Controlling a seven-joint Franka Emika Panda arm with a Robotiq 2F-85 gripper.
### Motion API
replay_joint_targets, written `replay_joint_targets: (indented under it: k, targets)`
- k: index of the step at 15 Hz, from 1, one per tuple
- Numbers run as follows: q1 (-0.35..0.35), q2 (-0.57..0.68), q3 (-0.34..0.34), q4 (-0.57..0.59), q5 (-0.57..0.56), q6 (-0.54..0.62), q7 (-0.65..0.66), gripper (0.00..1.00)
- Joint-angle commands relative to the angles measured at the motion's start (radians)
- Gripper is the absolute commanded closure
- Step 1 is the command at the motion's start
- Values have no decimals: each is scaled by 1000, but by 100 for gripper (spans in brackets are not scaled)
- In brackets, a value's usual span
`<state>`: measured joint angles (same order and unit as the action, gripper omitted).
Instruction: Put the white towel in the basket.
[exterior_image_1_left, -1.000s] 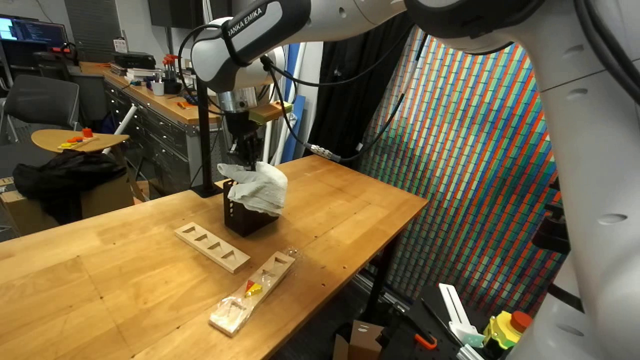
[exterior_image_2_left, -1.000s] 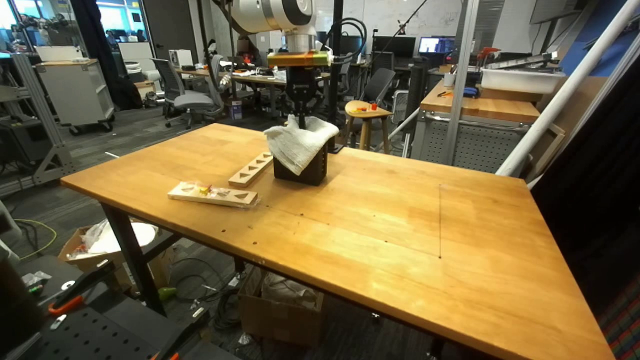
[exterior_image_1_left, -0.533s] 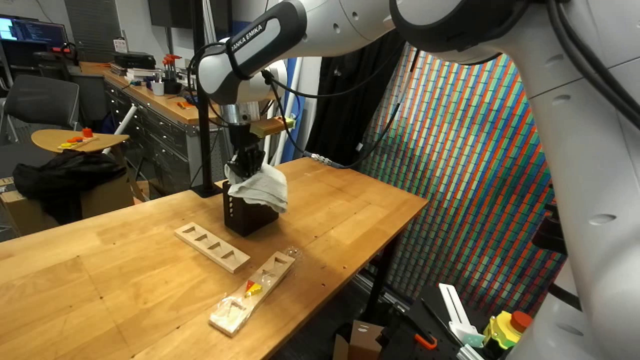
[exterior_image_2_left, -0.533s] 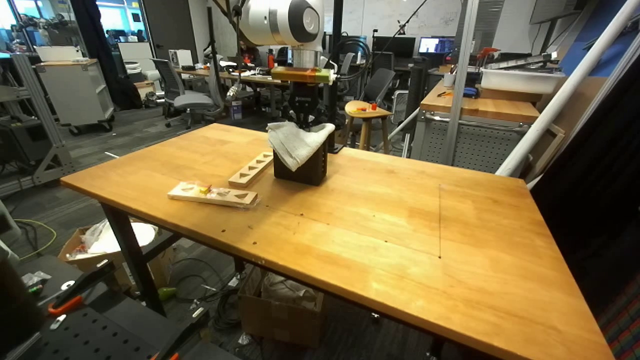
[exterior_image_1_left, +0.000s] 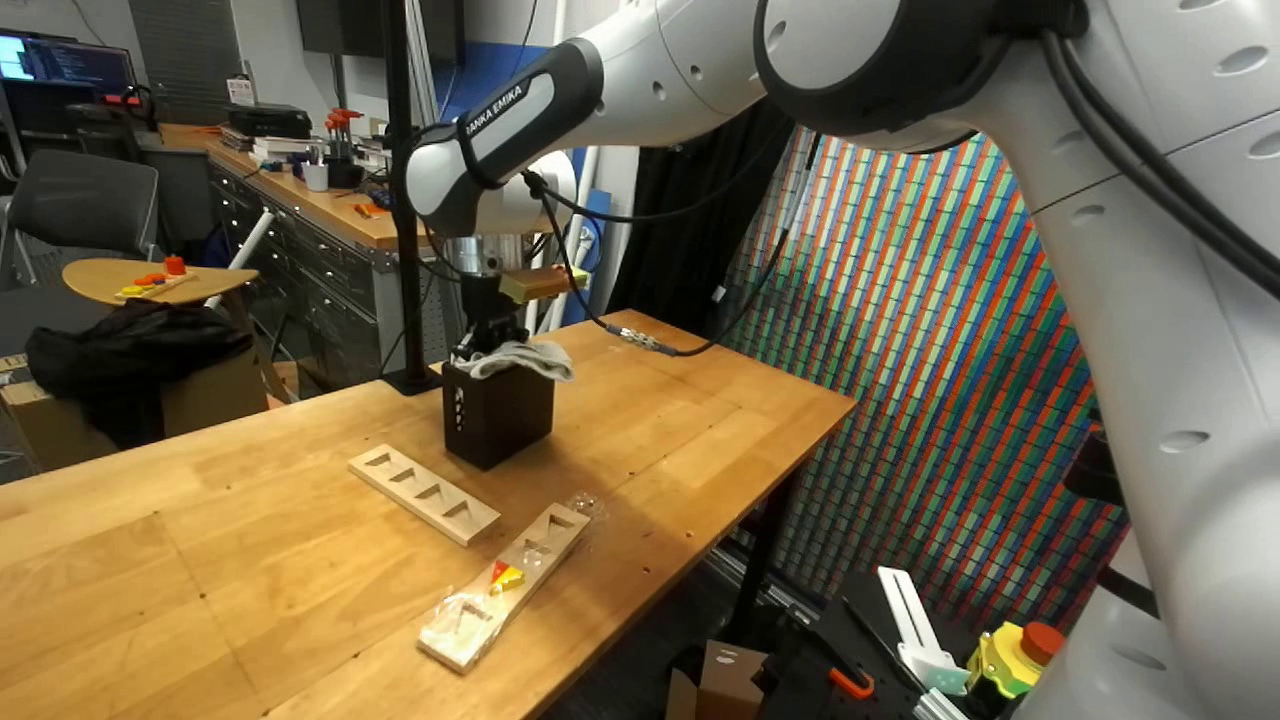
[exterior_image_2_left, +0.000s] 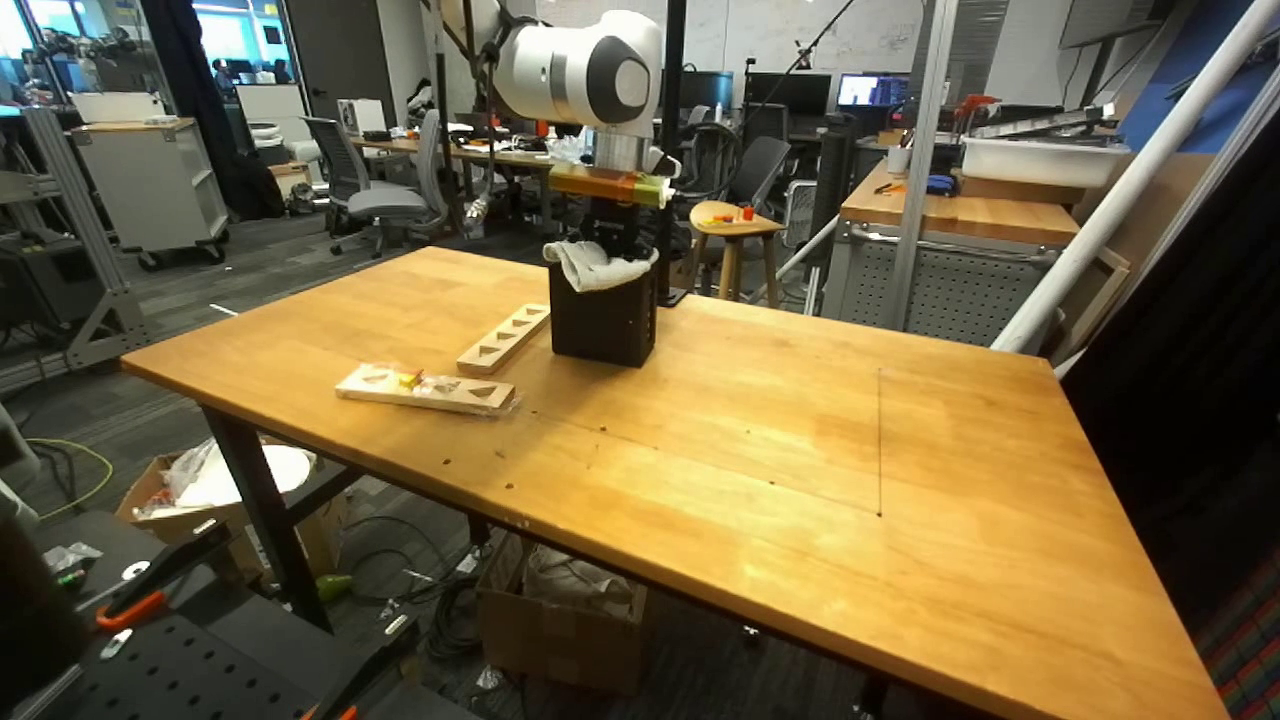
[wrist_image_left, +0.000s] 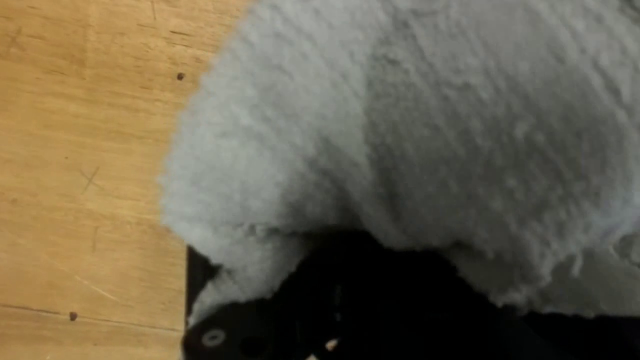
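The black basket (exterior_image_1_left: 500, 415) stands upright on the wooden table in both exterior views (exterior_image_2_left: 605, 325). The white towel (exterior_image_1_left: 525, 358) is bunched in its mouth, with part draped over the rim; this also shows in an exterior view (exterior_image_2_left: 595, 268). In the wrist view the towel (wrist_image_left: 425, 125) fills the upper right, and a dark corner of the basket (wrist_image_left: 197, 272) shows below it. My gripper (exterior_image_1_left: 492, 338) points down into the basket's mouth, its fingers close together on the towel. The fingertips are hidden in the towel and basket; the wrist view shows the gripper (wrist_image_left: 350, 265) very dark.
A wooden strip with triangular cutouts (exterior_image_1_left: 425, 494) lies near the basket. A second, plastic-wrapped strip with red and yellow pieces (exterior_image_1_left: 505, 590) lies closer to the table edge. A black pole (exterior_image_1_left: 408, 250) rises from the table right behind the basket.
My gripper has moved down into the basket's mouth, taking the towel with it. The towel's hanging flap has drawn up and in, baring more of the basket's front. The basket has shifted very slightly.
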<state>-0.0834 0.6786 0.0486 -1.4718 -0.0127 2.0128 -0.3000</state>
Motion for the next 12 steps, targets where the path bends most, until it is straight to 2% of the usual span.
replay_joint_targets:
  k: [1, 7, 12]
  targets:
    - [-17, 45, 16, 36, 36, 26, -31, 100]
    - [-8, 6, 8, 18, 14, 11, -35, 100]
    - [-5, -79, -1, -39, 4, 40, -26, 100]
